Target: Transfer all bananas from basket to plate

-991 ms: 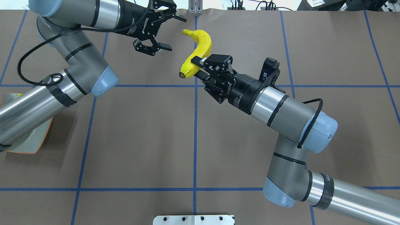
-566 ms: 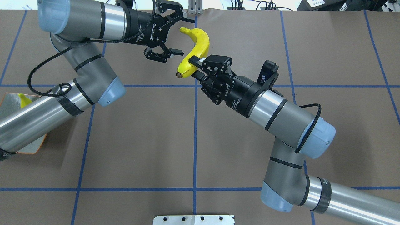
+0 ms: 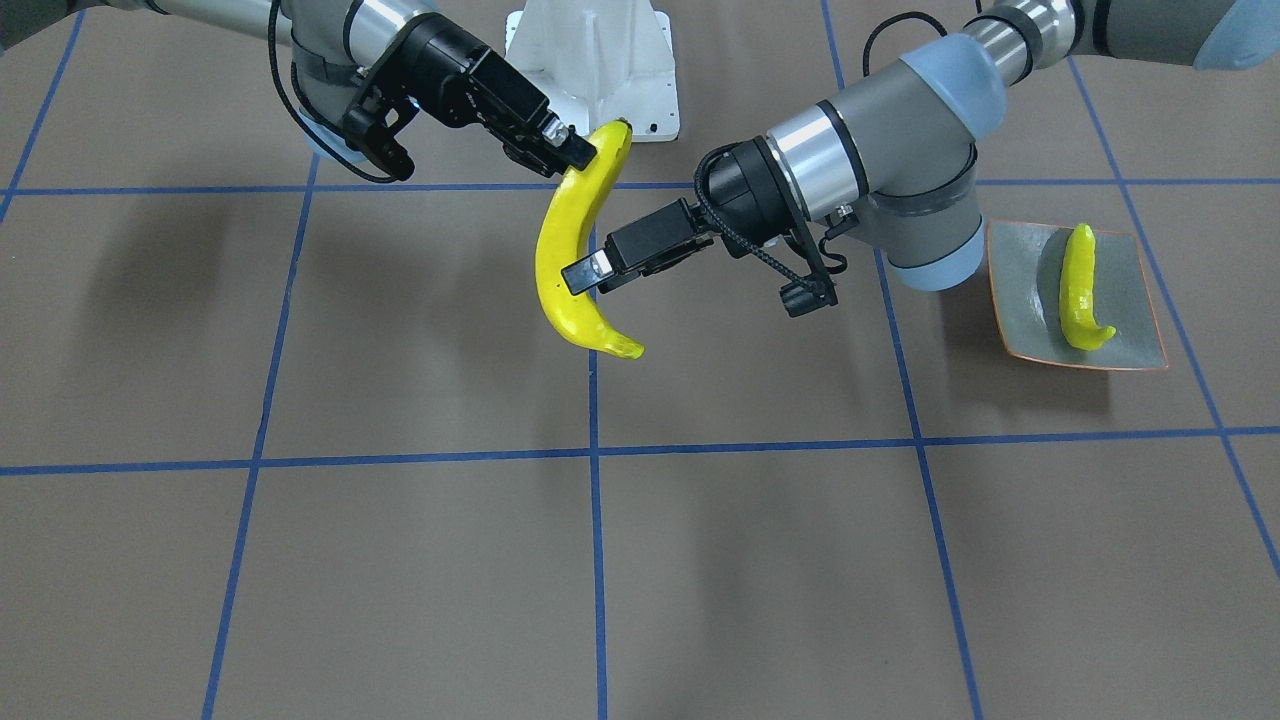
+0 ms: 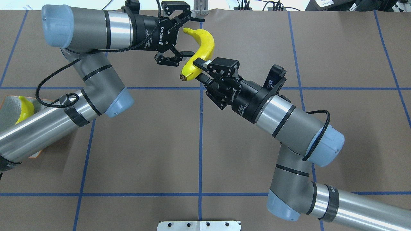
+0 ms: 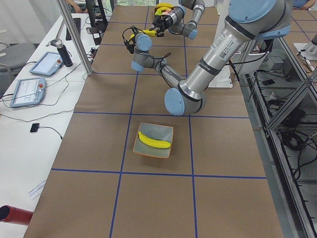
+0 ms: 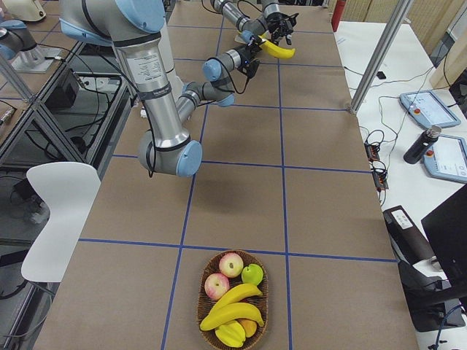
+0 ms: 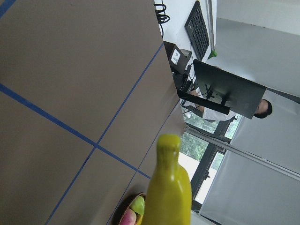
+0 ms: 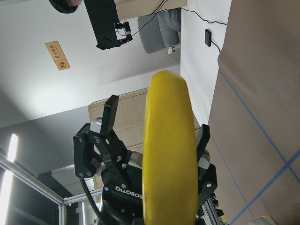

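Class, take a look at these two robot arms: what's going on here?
The right gripper holds a banana in the air above mid-table. The left gripper is open, its fingers on either side of that banana but not closed on it; it looks like a hand-over. A second banana already lies on the plate, and more bananas wait in the basket.

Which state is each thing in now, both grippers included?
held banana: lifted off the table, gripped near one end.
right gripper: shut on the held banana.
left gripper: open, one finger on each side of the held banana.
plate: on the table, with a second banana lying in it.
basket: on the table, with bananas and apples inside.
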You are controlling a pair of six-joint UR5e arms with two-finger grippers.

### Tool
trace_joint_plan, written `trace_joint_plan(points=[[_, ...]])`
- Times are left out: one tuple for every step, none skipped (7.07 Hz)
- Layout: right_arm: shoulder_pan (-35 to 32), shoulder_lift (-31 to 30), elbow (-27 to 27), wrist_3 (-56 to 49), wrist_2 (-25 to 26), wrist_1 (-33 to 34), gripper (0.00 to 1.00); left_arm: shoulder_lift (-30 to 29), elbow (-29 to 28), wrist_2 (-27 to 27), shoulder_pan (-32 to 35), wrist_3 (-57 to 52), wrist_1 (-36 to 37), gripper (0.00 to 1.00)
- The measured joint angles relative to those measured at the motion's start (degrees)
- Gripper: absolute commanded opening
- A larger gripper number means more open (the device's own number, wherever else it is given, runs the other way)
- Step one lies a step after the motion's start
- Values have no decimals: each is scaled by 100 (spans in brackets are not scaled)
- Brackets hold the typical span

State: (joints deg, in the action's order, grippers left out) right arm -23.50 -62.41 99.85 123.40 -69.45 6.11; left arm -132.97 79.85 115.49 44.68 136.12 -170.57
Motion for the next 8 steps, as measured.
trace_joint_plan(points=[[13,-1,-1,46,32,-31,0,3,5,-13,-13,-4,-27,98],[41,-2,0,68,67,-45,0,2,12,-49,-23,-4,-52,98],[81,-2,0,75,104,-54,0,0,17,-97,-36,-1,-72,98],[116,-1,4,78,135,-69,0,0,20,-120,-52,-1,-84,98],[136,0,7,79,151,-90,0,0,21,-130,-74,-4,-90,97],[147,0,11,79,157,-102,0,0,21,-136,-98,-8,-96,94],[153,0,14,79,159,-110,0,-1,21,-139,-113,-13,-98,92],[161,1,16,79,159,-123,0,-1,22,-140,-120,-14,-99,88]])
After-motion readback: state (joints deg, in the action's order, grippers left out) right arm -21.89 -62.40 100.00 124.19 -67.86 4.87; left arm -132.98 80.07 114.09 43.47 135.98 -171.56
